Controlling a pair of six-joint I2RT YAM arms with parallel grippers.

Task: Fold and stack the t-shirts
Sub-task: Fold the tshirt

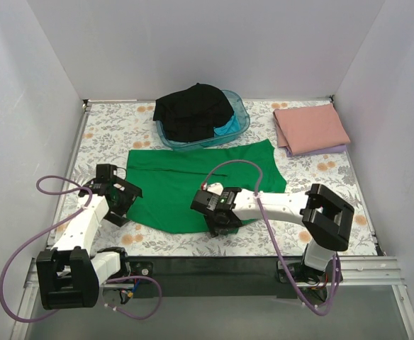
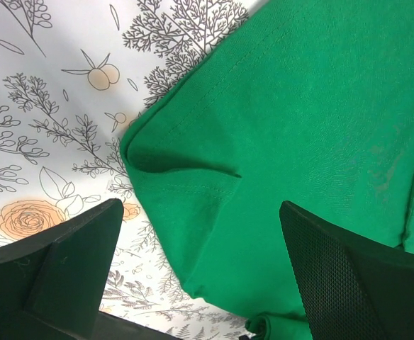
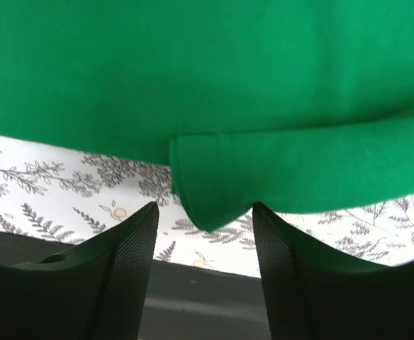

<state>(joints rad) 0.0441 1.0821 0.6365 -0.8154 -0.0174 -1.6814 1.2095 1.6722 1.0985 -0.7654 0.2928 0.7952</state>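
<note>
Evidently the fold of the green t-shirt is under way: it lies flat in the middle of the table, its sides already turned in. The right hand sits at its lower edge, released, jaws apart on either side of a doubled hem corner. The left hand hangs wide open over the shirt's left corner, grasping nothing. Next, I judge, each hand must close on its edge and carry the lower half up over the upper. At the upper middle a blue tub holds a black tee and a turquoise tee, touching the shirt's top edge. A folded pink tee rests on a lilac tee at upper right.
</note>
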